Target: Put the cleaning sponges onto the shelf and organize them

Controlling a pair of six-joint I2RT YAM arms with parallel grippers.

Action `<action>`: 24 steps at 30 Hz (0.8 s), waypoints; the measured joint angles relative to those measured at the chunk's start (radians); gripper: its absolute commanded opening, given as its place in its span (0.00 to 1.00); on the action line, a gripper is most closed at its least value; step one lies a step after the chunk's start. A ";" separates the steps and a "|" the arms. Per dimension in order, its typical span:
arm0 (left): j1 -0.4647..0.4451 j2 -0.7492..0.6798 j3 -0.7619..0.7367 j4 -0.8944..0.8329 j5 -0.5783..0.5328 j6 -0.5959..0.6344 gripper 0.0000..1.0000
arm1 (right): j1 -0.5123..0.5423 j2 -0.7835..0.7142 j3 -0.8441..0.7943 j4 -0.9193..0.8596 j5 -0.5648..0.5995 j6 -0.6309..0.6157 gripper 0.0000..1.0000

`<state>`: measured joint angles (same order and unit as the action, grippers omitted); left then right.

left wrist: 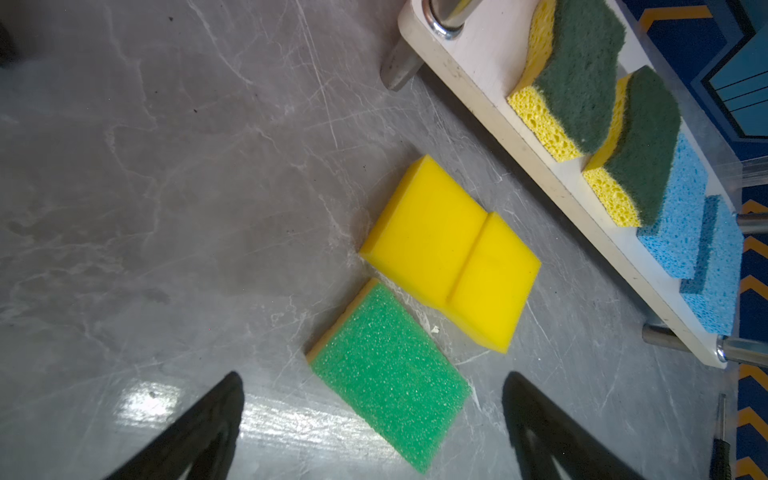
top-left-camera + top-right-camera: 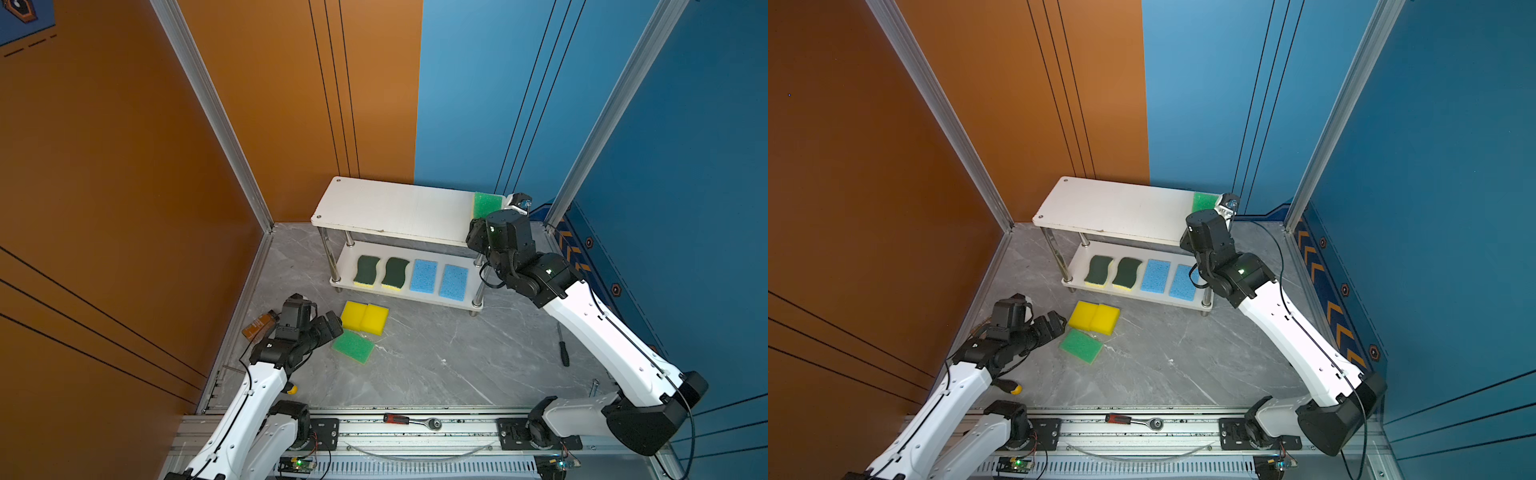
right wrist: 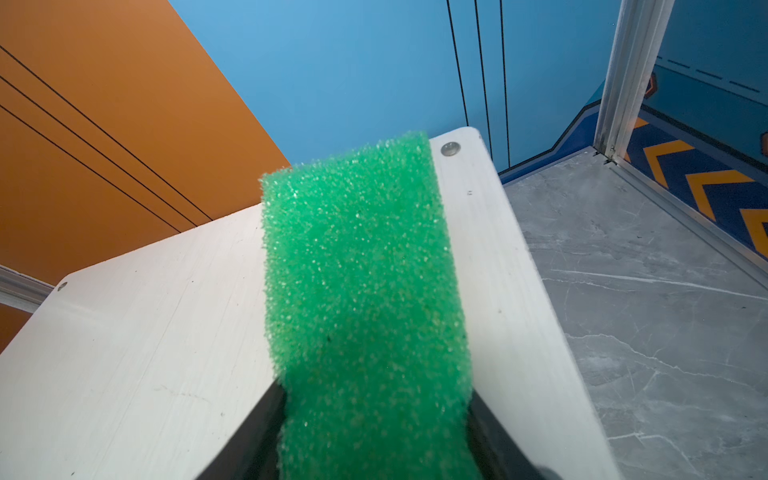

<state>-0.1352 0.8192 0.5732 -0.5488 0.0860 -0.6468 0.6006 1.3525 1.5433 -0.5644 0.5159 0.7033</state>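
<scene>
no legible text, no brand or number, only orange chevron marks [image 3: 719, 178] along the blue wall

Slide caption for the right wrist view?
Right gripper holding a light-green sponge over the shelf's top board, near a corner.

Four sponges [image 2: 424, 275] line the lower shelf board [image 2: 347, 270], another sponge [image 2: 487, 204] the top board [image 2: 395, 210]; three sponges [image 2: 353, 315] lie before it on the tabletop [image 2: 436, 357].

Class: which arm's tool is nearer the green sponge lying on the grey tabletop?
Left. The left tool, open, hovers right beside that green sponge; the right tool is far off at the top board of the shelf, gripping the other green sponge.
</scene>
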 measured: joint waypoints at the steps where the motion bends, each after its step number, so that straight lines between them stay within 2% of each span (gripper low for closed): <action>1: 0.000 0.000 0.000 0.000 0.000 0.000 0.98 | 0.000 0.000 0.000 0.000 0.000 0.000 0.56; 24: 0.000 0.000 0.012 0.003 -0.004 0.000 0.98 | -0.002 0.000 0.000 0.007 -0.015 -0.012 0.62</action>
<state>-0.1352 0.8188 0.5854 -0.5457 0.0818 -0.6464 0.5991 1.3525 1.5436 -0.5575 0.5007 0.6914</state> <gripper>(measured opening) 0.977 0.610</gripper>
